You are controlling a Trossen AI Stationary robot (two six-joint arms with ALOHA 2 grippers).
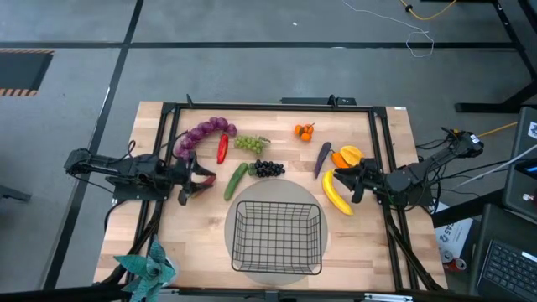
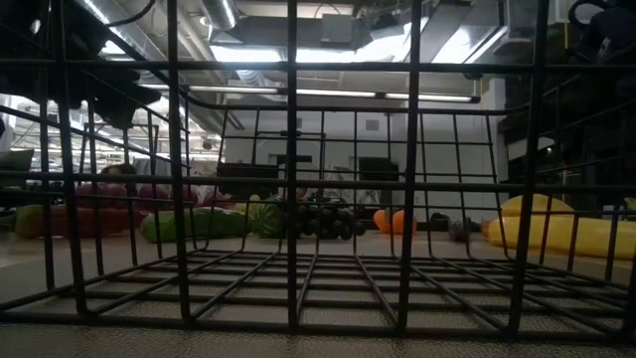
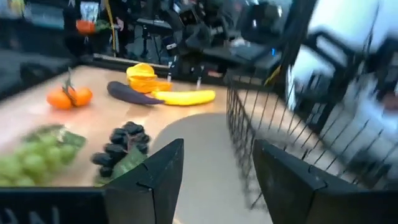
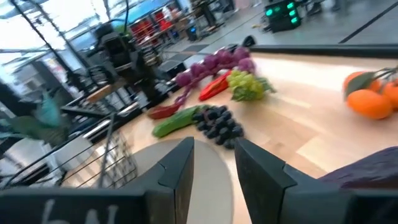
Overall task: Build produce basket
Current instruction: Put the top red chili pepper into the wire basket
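Basket (image 1: 278, 238) wire stands empty; beside it, left claw (image 1: 195, 180) gapes near the cucumber (image 1: 236, 180), right claw (image 1: 348, 184) half-parted, empty, hangs well clear of the banana (image 1: 336, 194).

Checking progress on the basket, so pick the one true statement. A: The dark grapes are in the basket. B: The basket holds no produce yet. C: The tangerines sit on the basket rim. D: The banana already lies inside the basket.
B: the high view shows only bare mesh inside the basket, while the banana, dark grapes and tangerines all lie on the table outside it.
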